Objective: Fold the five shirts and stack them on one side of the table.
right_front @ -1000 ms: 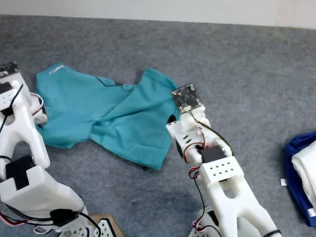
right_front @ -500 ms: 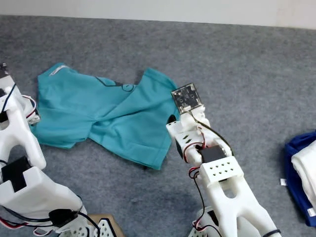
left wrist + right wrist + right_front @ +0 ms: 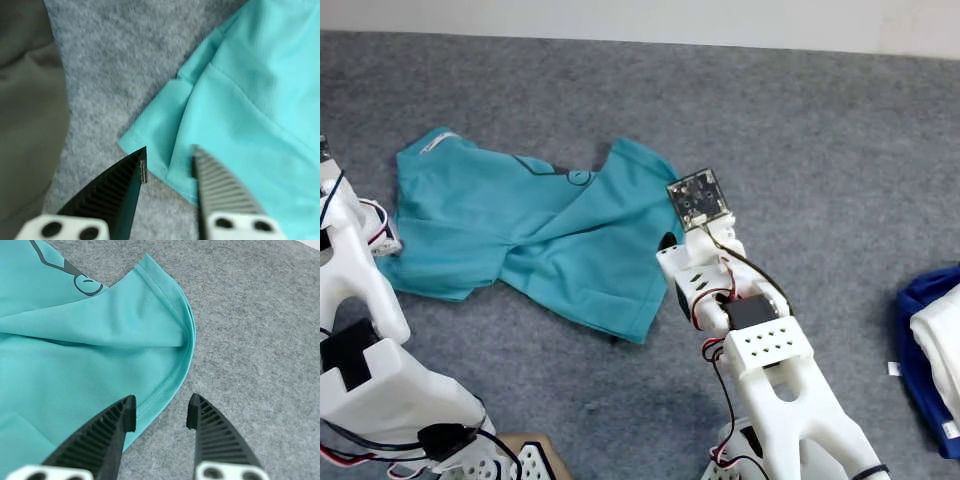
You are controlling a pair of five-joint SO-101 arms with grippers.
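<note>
The teal shirt (image 3: 535,230) is lying rumpled and unfolded on the grey desk (image 3: 800,130), towards its left half. The left gripper (image 3: 169,159) is hovering at the shirt's left corner, jaws spread, with the hem showing between them. The right gripper (image 3: 162,412) is hanging over the shirt's right edge, jaws spread too, pinching nothing. A blue and white pile (image 3: 932,350) is sitting at the desk's right edge.

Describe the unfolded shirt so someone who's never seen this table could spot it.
On the grey carpeted table, look at the left half. A shirt lies there, rumpled and spread open. It alone is teal, with a dark line drawing; the other clothes, blue and white, are piled at the right edge.
</note>
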